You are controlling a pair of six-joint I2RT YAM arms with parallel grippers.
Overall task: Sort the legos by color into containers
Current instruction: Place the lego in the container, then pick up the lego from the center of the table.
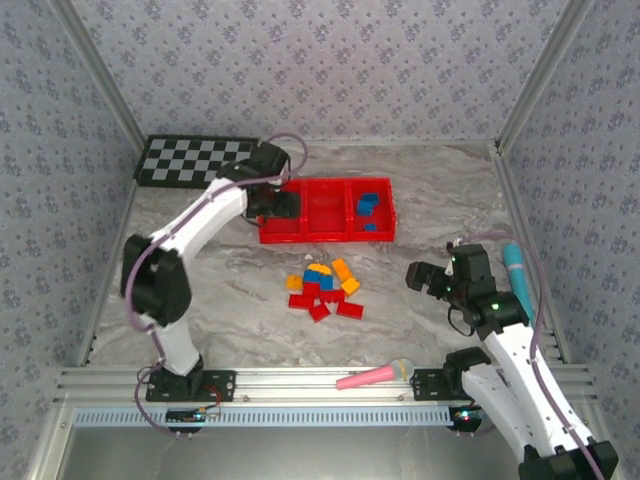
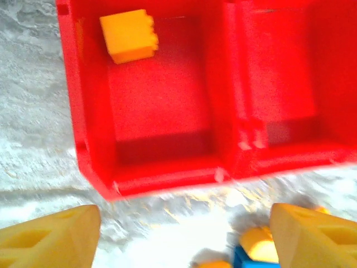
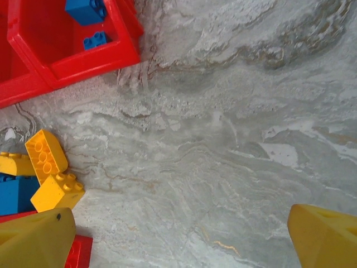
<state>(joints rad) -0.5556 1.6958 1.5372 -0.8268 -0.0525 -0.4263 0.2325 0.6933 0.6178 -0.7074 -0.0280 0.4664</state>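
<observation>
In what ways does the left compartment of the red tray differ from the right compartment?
The left compartment holds an orange-yellow brick; the right compartment holds blue bricks. The left compartment has one brick in view, the right compartment at least two. Both are rectangular parts of one red tray.

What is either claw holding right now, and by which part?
Nothing is held. The left claw stands open by the red tray, the right claw open over the table.

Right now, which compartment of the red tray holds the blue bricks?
The right-end compartment; the left-end compartment holds an orange brick instead.
</observation>
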